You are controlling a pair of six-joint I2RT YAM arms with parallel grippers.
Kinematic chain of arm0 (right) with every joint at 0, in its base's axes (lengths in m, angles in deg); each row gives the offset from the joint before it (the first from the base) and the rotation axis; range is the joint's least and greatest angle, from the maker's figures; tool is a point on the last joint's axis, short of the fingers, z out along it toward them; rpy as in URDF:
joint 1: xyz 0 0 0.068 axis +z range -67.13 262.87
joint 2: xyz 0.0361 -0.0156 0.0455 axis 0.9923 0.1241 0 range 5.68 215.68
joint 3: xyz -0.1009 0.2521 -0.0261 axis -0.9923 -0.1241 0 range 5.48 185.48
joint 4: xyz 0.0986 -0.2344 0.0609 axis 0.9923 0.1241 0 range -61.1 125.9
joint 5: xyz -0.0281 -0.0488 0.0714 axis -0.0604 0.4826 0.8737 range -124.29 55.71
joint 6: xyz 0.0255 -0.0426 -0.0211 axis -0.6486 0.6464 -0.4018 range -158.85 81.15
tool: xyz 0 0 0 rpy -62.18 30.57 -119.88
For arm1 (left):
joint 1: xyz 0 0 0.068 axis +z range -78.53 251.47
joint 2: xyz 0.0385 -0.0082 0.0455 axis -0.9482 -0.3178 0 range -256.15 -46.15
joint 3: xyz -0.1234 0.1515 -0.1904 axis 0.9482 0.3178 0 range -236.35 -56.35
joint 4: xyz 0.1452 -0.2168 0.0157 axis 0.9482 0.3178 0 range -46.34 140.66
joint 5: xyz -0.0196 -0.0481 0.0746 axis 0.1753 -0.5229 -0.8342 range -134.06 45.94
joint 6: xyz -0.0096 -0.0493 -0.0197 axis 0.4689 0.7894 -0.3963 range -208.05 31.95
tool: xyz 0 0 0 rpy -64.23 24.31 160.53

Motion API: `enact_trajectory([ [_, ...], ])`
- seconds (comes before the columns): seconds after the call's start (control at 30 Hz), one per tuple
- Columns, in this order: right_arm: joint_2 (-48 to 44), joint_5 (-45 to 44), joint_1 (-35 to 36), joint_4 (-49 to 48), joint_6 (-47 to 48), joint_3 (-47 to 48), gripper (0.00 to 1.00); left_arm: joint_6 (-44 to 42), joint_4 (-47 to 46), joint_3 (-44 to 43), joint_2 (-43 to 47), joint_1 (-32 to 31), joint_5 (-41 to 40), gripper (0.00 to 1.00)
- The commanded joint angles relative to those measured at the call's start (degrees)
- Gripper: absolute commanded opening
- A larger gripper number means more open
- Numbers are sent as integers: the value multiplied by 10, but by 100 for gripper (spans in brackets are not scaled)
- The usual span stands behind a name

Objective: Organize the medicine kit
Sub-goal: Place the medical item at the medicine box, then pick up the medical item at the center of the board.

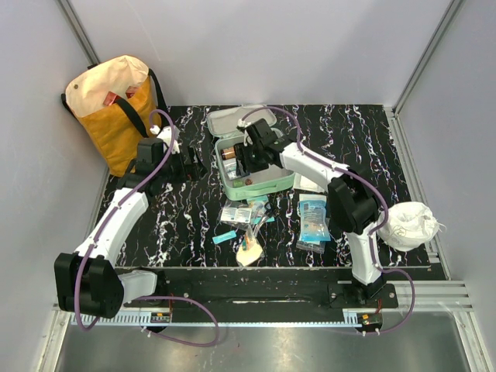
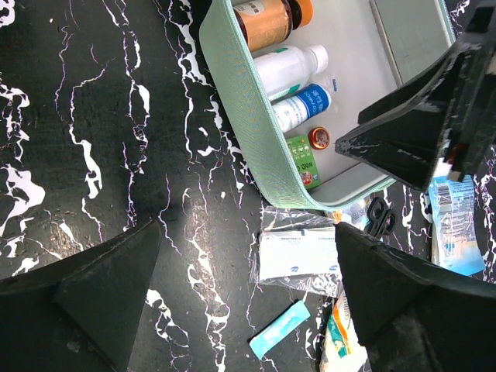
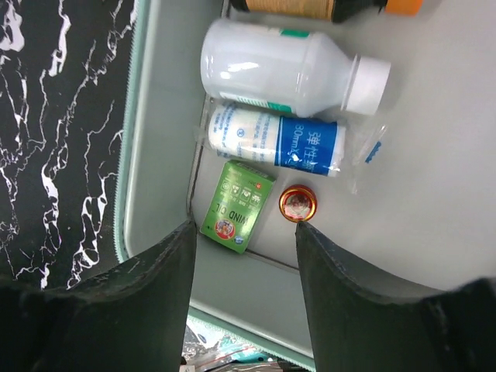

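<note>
Hovering my right end effector (image 3: 244,232), apart, empty, over medicine kit (image 3: 159,155); left end effector (image 2: 246,231) apart; descent could knock green box (image 3: 236,205).

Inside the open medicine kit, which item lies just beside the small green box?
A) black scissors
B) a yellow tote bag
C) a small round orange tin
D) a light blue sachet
C: the right wrist view shows the small round orange tin beside the small green box inside the medicine kit.
</note>
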Motion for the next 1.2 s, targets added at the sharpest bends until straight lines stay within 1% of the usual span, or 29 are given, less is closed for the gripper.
enact_trajectory([
  [0.0,-86,-27,3,8,42,32,60,0,-20,5,22,1,-3,99],
  [0.1,-160,22,8,-15,79,-14,61,0,-18,8,31,1,-17,99],
  [0.17,-200,71,19,-22,104,-69,61,6,-16,10,42,1,-46,99],
  [0.23,-229,95,49,-5,154,-125,61,14,-22,16,59,3,-80,99],
  [0.33,-251,106,116,5,216,-201,60,15,-11,11,66,9,-113,99],
  [0.4,-257,117,139,-26,232,-257,60,16,-3,5,65,12,-129,99],
  [0.47,-263,155,151,-61,266,-302,61,29,16,-2,68,18,-150,99],
  [0.57,-293,157,157,-155,285,-361,63,43,55,-24,74,26,-191,99],
  [0.6,-305,167,157,-185,306,-380,64,44,61,-28,77,28,-205,99],
  [0.7,-330,232,157,-243,430,-427,70,57,81,-29,76,40,-245,99],
  [0.73,-331,239,157,-258,456,-438,70,63,90,-29,74,44,-254,99],
  [0.8,-324,235,157,-271,465,-437,70,68,93,-22,77,53,-257,99],
  [0.87,-308,255,157,-241,491,-415,70,69,92,-13,82,56,-256,99],
  [0.97,-296,289,157,-223,524,-407,69,62,89,-1,90,59,-262,99],
  [1.17,-288,302,161,-255,554,-435,67,64,90,7,105,62,-275,99],
])
